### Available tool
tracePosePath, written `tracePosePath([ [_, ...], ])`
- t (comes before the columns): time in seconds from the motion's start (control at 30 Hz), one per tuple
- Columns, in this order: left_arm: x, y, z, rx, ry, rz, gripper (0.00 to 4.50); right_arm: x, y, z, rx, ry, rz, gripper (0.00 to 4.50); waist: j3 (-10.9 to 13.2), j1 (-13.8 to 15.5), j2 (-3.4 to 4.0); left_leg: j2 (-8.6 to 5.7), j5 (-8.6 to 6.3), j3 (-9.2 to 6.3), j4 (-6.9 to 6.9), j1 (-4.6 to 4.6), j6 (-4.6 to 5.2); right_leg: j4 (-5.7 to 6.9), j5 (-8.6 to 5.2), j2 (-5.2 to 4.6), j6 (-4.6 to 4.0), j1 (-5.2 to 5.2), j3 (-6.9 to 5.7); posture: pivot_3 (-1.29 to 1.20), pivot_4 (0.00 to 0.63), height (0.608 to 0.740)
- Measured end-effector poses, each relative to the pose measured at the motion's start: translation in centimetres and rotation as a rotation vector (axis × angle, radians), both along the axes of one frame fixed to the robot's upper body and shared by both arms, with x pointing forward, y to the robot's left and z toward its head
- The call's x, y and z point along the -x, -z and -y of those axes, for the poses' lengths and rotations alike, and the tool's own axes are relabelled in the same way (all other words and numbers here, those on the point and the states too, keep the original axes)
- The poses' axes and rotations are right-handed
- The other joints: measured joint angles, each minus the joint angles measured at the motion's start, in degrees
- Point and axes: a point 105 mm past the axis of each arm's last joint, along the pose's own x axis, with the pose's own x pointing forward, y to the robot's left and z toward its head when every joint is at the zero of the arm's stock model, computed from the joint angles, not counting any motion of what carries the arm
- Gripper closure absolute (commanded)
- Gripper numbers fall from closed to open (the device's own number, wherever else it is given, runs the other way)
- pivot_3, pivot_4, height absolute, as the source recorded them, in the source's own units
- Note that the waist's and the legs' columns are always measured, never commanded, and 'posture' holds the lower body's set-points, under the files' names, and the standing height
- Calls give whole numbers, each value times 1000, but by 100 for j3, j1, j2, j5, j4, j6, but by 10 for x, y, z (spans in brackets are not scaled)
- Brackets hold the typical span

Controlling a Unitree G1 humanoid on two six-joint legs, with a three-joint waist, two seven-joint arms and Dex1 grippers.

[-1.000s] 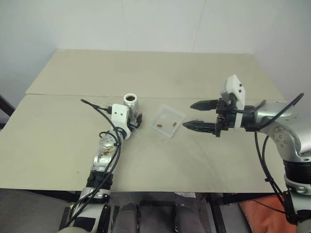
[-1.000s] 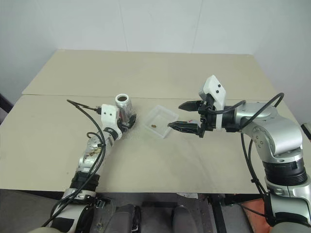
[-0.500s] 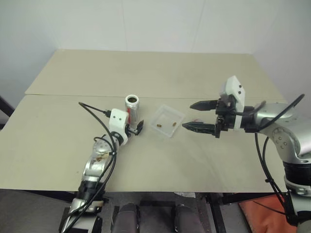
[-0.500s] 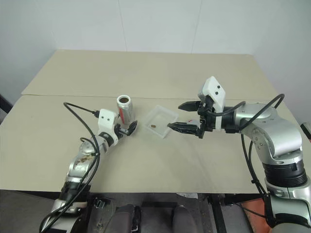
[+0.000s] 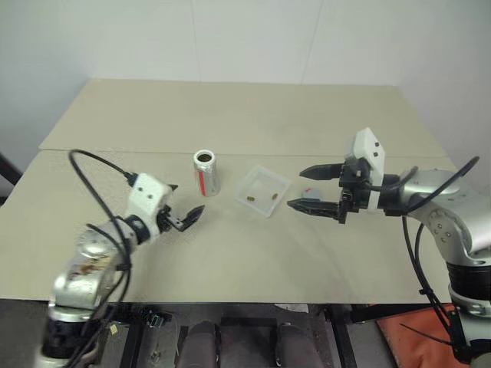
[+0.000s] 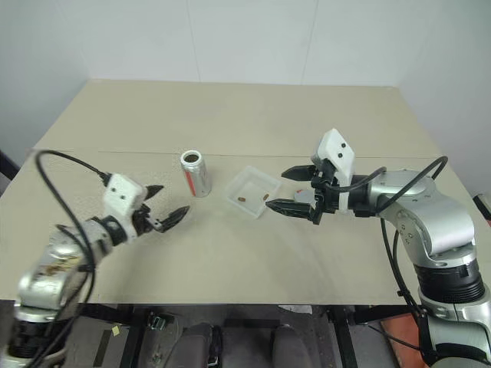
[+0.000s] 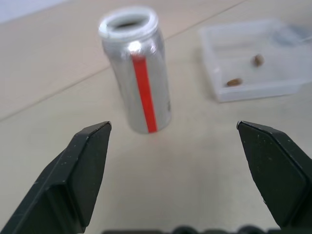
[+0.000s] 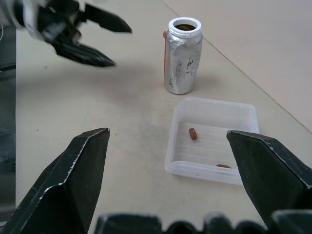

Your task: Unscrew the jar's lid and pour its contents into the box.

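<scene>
I am standing over a wide beige table [image 5: 253, 115], matte and faintly scuffed, with a straight seam running across it from side to side behind the things I am working with. Its far half is lying bare, and a broad strip of plain surface is running along the near edge too.

My right gripper [image 5: 316, 188] is hanging just right of the box [image 5: 263, 190], apart from it, its two black wedge-shaped fingers spread wide and gripping nothing. My left gripper [image 5: 182, 205] is hovering over the near-left part of the table, well short of the jar [image 5: 206, 172], its tapered black fingers also splayed wide around empty air. Open tabletop is lying between those fingers and the jar.

The box is a shallow rectangular tray of clear, slightly milky plastic with rounded corners and a thin raised rim, sitting flat and turned a little askew to the table edge. Just to its left, close but not touching, the jar is standing upright: a small cylinder looking silvery and dented like crinkled foil, with a red stripe down its side and a white rim around an uncapped mouth. Something dark is showing down inside that mouth.

Two tiny brown pellet-like pieces [image 8: 193, 133] are lying on the box floor, apart from each other.

A small red mark [image 5: 307, 190] is showing on the table between my right fingers; I cannot tell what it is.
</scene>
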Motion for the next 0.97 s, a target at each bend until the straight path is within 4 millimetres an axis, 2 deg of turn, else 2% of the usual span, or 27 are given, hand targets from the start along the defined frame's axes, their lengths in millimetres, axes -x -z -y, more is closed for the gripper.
tracePosePath([
  [0.17, 16, -56, -11, -53, 260, 62, 16, 2, -2, 3, 12, -20, 8, 0, 1, 7, 0, -1, 0, 25, -1, 4, 0, -8, -1, -1, -1, 5, -4, 0, 150, 740],
  [0.23, 27, -69, -11, -81, 376, 62, 16, 2, -2, 5, 17, -25, 12, 0, 0, -10, 1, 0, -1, 32, -6, 4, 0, -15, -1, -1, -1, 4, -3, 0, 150, 740],
  [0.4, 45, -74, -9, -126, 553, 29, 16, 0, -1, 14, 37, -15, 2, 0, 1, -27, 1, 4, -1, 42, -18, 2, 1, -20, -3, 2, -4, -2, -1, 0, 150, 740],
  [0.6, 46, -73, -7, -92, 563, 40, 16, 4, 1, 22, 62, -1, -2, 0, 1, -25, 1, 6, -2, 43, -19, 2, 3, -22, -3, 1, -3, -1, 0, 0, 150, 740],
  [0.97, 49, -71, -3, -48, 564, 31, 16, 12, 3, 19, 55, -5, 0, 0, 1, -26, 1, 7, -2, 44, -18, 2, 3, -21, -3, 2, -3, -2, 1, 0, 150, 740],
])
